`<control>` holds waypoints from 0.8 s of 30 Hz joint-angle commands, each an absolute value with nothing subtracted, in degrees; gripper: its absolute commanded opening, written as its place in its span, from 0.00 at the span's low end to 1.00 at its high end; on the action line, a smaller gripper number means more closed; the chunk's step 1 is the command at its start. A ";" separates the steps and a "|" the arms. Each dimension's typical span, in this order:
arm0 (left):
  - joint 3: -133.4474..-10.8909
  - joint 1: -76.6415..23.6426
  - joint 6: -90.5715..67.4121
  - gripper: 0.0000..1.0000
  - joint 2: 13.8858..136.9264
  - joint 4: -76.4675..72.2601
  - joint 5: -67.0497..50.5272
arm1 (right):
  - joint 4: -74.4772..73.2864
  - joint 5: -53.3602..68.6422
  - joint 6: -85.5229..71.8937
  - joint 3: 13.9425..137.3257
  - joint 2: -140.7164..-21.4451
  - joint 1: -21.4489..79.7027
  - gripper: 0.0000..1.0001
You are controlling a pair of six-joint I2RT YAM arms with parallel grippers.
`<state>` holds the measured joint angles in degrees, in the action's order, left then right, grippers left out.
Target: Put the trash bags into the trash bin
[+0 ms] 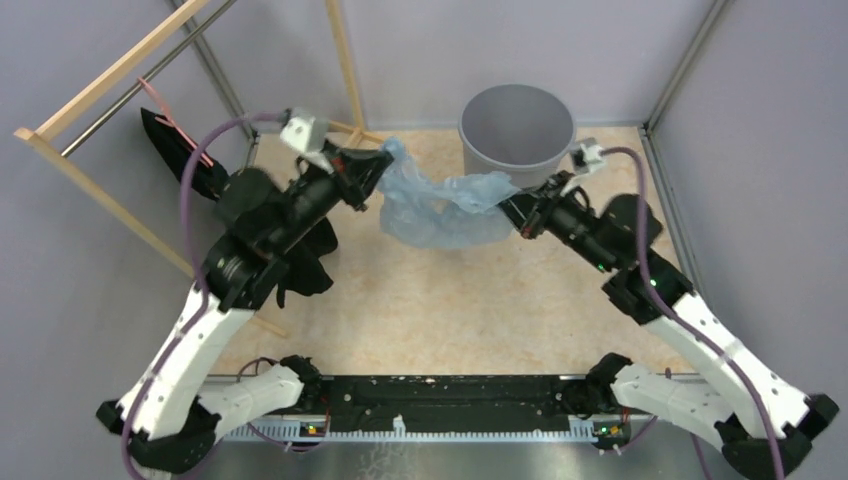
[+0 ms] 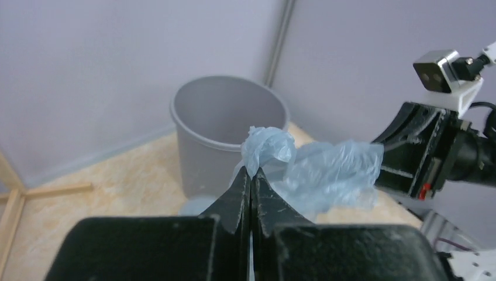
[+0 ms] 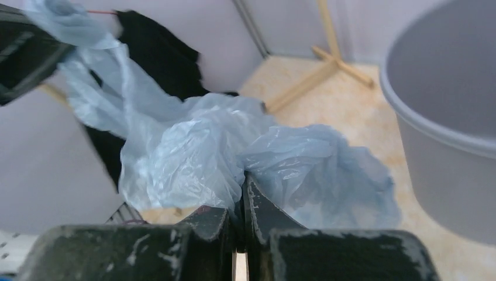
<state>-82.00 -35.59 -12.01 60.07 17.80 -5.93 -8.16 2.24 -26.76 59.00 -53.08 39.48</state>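
Observation:
The pale-blue trash bag [image 1: 437, 205] hangs stretched between my two grippers, above the table and just in front of the round grey trash bin [image 1: 516, 124]. My left gripper [image 1: 384, 160] is shut on the bag's left end; in the left wrist view the film [image 2: 319, 170] bunches above the closed tips [image 2: 251, 172], with the bin [image 2: 225, 126] behind. My right gripper [image 1: 510, 205] is shut on the bag's right end; in the right wrist view the bag [image 3: 199, 152] billows from the closed tips [image 3: 242, 178], and the bin [image 3: 450, 111] stands at right.
A wooden rack [image 1: 110, 95] stands at the left with a black cloth and pink strap [image 1: 180, 140] hanging on it. Metal frame posts and purple walls enclose the table. A black rail [image 1: 430, 390] runs along the near edge.

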 commanded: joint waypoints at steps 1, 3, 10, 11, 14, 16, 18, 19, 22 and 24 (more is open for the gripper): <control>-67.68 -35.83 -19.10 0.00 46.62 4.01 -9.18 | -1.01 11.17 -22.95 50.55 -42.14 39.24 0.07; -56.63 -35.80 -26.74 0.00 42.98 5.72 -1.08 | 2.06 8.18 -23.87 40.90 -39.55 39.26 0.07; -40.14 -35.74 -33.78 0.00 41.97 20.39 -4.80 | 6.62 13.25 -33.25 23.18 -48.96 39.26 0.00; -40.61 -35.69 -32.79 0.00 41.42 19.63 -4.24 | 6.28 13.29 -32.25 25.38 -49.56 39.23 0.00; -49.40 -35.75 -26.22 0.00 42.68 16.96 -4.86 | -1.93 13.03 -25.14 40.21 -52.96 39.23 0.00; -61.01 -35.73 -21.30 0.00 45.96 17.61 -7.36 | -10.08 13.02 -20.99 54.20 -55.38 39.32 0.00; -73.55 -35.72 -19.01 0.00 48.34 19.49 -11.42 | -12.68 14.23 -19.34 63.22 -55.10 39.52 0.00; -76.03 -35.75 -18.69 0.00 48.48 19.00 -13.46 | -11.39 15.16 -19.30 64.54 -53.56 39.62 0.00; -58.94 -35.74 -25.53 0.00 39.21 8.02 -10.15 | 4.21 15.57 -23.09 48.77 -44.68 39.61 0.12; -43.90 -35.70 -32.04 0.00 34.04 5.13 -4.74 | 7.08 13.83 -27.57 36.11 -45.41 39.62 0.11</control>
